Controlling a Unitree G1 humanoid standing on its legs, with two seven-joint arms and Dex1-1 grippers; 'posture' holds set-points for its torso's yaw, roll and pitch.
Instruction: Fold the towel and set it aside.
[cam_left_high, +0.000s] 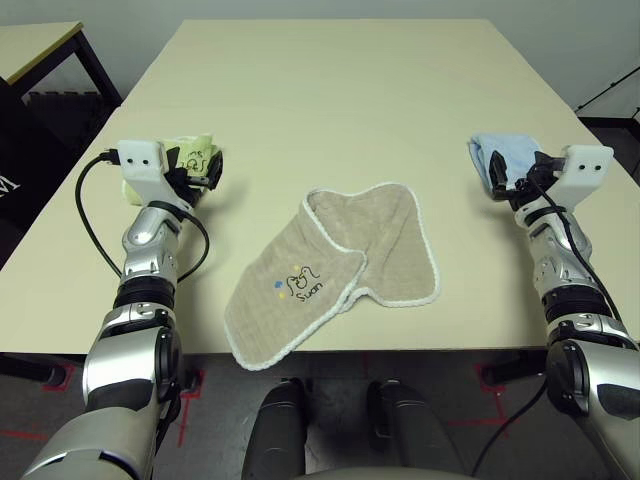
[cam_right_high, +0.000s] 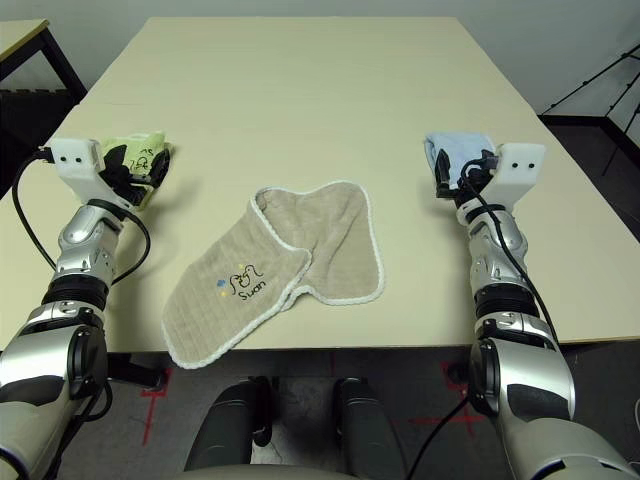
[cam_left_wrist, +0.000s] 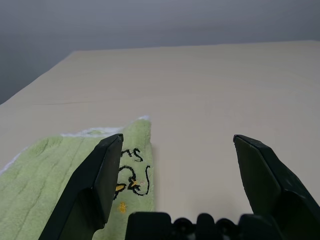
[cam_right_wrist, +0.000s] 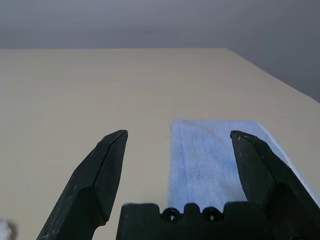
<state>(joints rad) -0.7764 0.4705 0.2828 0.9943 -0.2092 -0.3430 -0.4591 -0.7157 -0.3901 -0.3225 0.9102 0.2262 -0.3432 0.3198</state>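
Beige terry towel with white stitched edging (cam_left_high: 335, 275) lying crumpled, partly doubled over, at the near edge of the pale worktop (cam_left_high: 330, 110), between both arms. Left fingers (cam_left_wrist: 102, 175) released above a folded yellow-green towel (cam_left_wrist: 60, 170); right fingers (cam_right_wrist: 112, 170) released above a folded light blue towel (cam_right_wrist: 210, 155). Probably poised before reaching. No containers.

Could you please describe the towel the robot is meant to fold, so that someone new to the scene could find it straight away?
On the pale table, look at the near edge, midway between the two arms. There lies the beige towel, loosely doubled over, one corner hanging past the edge. Between the folded yellow-green towel and light blue towel at the sides, it has white edging and a dark "Swan" mark.
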